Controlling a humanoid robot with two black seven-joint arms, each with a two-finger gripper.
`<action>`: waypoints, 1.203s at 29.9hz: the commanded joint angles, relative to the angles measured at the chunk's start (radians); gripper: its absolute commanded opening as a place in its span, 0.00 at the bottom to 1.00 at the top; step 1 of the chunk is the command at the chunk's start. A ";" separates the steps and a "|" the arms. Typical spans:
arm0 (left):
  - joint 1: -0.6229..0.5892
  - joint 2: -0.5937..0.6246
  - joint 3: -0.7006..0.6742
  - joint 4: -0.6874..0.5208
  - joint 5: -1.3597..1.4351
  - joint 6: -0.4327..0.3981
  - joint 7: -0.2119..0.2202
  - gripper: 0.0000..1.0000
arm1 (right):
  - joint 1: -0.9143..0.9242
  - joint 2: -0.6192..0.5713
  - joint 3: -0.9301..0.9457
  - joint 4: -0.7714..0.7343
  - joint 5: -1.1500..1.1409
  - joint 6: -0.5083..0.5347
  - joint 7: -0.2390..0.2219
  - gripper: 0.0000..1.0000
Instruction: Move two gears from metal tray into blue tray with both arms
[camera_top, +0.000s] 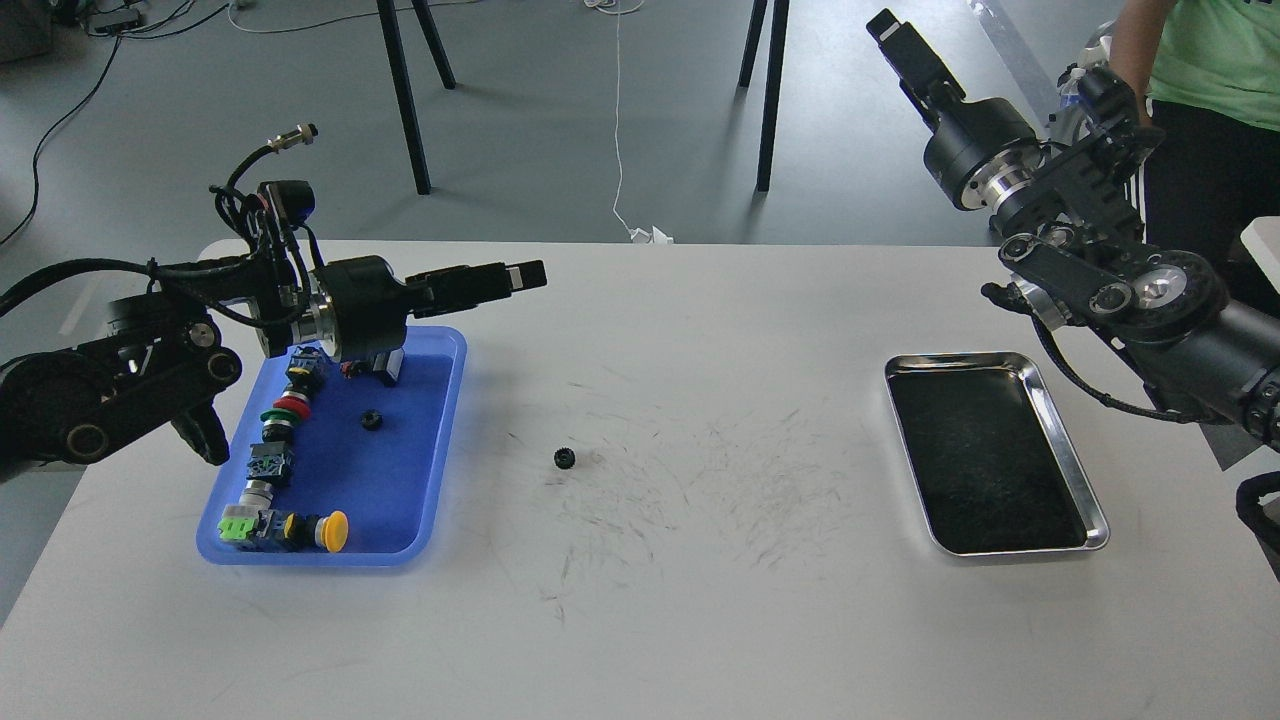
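Observation:
One gear (372, 420) lies inside the blue tray (405, 490), near its middle. The other gear (564, 458) lies on the bare white table, between the two trays. The metal tray (950, 357) at the right holds nothing. My left gripper (530, 274) points right, held above the table just past the blue tray's far right corner. It is seen side-on and its fingers cannot be told apart. My right gripper (888, 28) is raised high behind the table, far from the metal tray. It is seen side-on and holds nothing visible.
Several coloured push-button switches (285, 470) line the blue tray's left side, and a black connector with a white label (385, 364) lies at its far end. A person in a green shirt (1205, 50) stands at the back right. Stand legs (405, 100) rise behind the table.

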 joint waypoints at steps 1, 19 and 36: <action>0.003 0.006 -0.001 -0.028 0.029 -0.023 0.000 0.98 | -0.003 -0.011 -0.001 -0.001 0.000 0.000 0.000 0.95; 0.065 -0.179 0.004 -0.058 0.409 0.158 0.000 0.96 | -0.069 -0.069 0.097 -0.030 0.239 0.054 0.000 0.95; 0.148 -0.304 0.041 0.111 0.639 0.337 0.000 0.87 | -0.184 -0.127 0.173 -0.030 0.465 0.159 0.000 0.95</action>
